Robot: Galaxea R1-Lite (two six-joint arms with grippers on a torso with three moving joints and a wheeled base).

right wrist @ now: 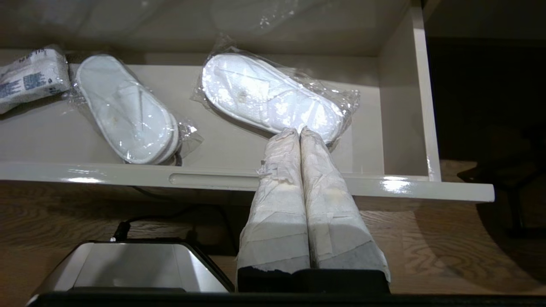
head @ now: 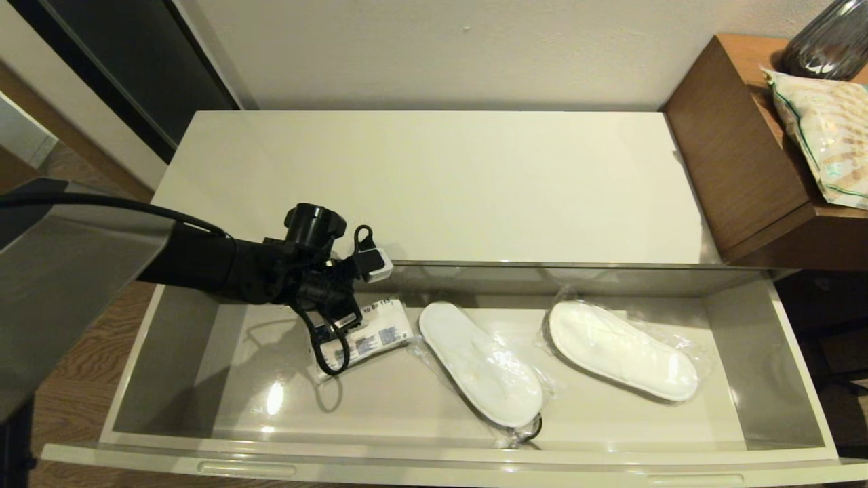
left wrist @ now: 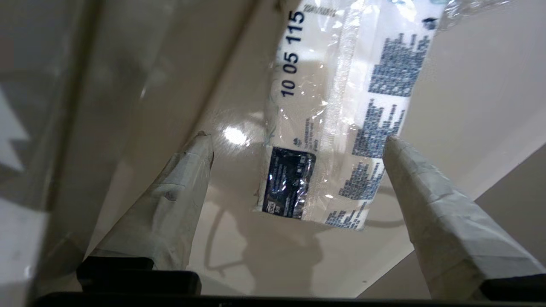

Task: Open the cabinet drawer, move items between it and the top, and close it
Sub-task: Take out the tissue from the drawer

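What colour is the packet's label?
Dark blue, on the white packet; clearest in the left wrist view.

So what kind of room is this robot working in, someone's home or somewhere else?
Most likely a hotel room, or a mock-up of one. The open cabinet drawer holds disposable white slippers sealed in clear plastic and a small white packet, guest supplies rather than household things. The low cabinet's top is glossy cream-white.

you see the cream-beige drawer (head: 169, 352) gloss; between your left gripper (left wrist: 298, 140)'s pale taped fingers (left wrist: 179, 200), a white packet (left wrist: 341, 106) with dark blue label, blue print, black digits. beyond the right gripper (right wrist: 300, 133): white slippers (right wrist: 268, 96) in clear plastic.
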